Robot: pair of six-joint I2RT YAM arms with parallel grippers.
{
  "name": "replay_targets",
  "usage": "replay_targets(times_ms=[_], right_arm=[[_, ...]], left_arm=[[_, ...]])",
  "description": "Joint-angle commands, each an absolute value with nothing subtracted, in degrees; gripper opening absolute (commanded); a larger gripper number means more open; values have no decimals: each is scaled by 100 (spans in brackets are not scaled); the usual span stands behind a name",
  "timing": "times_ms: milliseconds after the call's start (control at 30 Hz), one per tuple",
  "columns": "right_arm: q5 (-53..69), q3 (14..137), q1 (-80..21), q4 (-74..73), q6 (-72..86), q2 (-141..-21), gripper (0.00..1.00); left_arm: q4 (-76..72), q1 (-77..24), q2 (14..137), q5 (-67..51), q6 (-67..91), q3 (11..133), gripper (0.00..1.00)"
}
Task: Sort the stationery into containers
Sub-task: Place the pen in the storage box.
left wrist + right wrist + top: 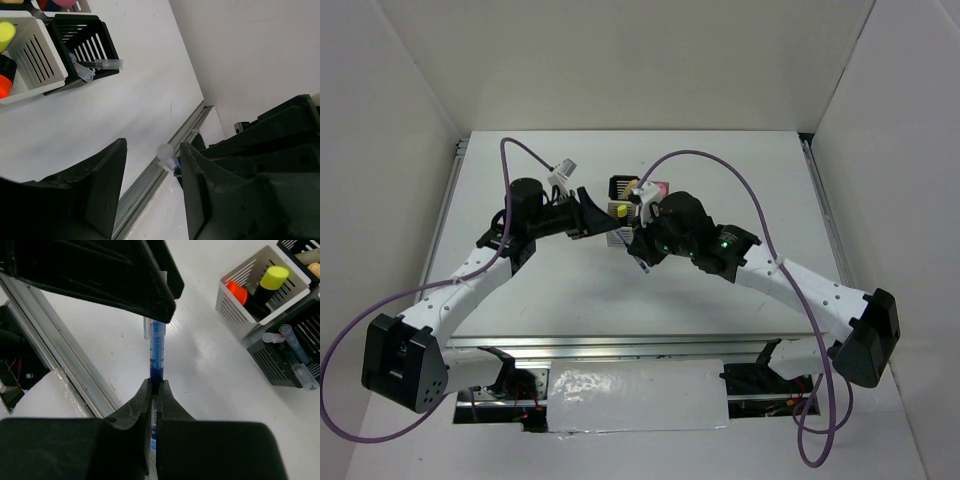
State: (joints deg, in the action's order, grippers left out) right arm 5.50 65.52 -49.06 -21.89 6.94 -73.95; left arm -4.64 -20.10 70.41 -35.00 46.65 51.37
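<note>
Two highlighters (274, 277) and several pens (291, 342) sit in cups (239, 307) beyond my right claw (156, 387), clamped on an unsorted blue pen (157, 347); my left claw (152, 165) gapes.

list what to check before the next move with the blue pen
1. Right tool shut on the blue pen: ok.
2. Pen's clear cap sits inside the left tool: ok, though nearer one side.
3. Left tool gripping the pen: not ok, jaws apart.
4. Black cup holding the other pens has room: ok.
5. White cup holds highlighters, not pens: ok.
6. Pen lifted off the table: ok.
</note>
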Motion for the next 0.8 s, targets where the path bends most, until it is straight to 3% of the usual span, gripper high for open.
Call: replay_targets(times_ms=[0,67,167,233,267,467,567,600,700,767], right_arm=[[694,6829,-5036,-2162,642,-7453,0],[703,6847,-5036,-2145,650,-7479,0],[642,6856,-5036,-2127,677,-7532,0],[598,6882,-5036,-2135,764,-7567,1],[572,6908,-5036,-2127,808,-7585,4],[203,6882,-5019,-2092,1046,-7559,19],[18,6890,-4809,-2153,1239,-7488,48],[18,6899,-4686,-2214,1265,-7453,64],[402,6978,-3846,-2355,1310,-7427,79],[1027,7048,-3334,-2425,1353,-7436,81]], left_arm=[[-870,-2030,7032,-3638,4781,5221,55],[-922,-2039,7031,-3665,4869,5177,50],[-1046,-2039,7057,-3718,4904,5203,35],[-1011,-2030,7119,-3709,4895,5300,7],[-1037,-2022,7137,-3709,4922,5317,0],[-1037,-2022,7145,-3656,4975,5396,0],[-976,-2004,7154,-3648,4861,5510,0],[-976,-1952,7172,-3647,4747,5641,0],[-800,-1829,7330,-3578,4091,6114,0],[-555,-1802,7487,-3367,3615,6406,0]])
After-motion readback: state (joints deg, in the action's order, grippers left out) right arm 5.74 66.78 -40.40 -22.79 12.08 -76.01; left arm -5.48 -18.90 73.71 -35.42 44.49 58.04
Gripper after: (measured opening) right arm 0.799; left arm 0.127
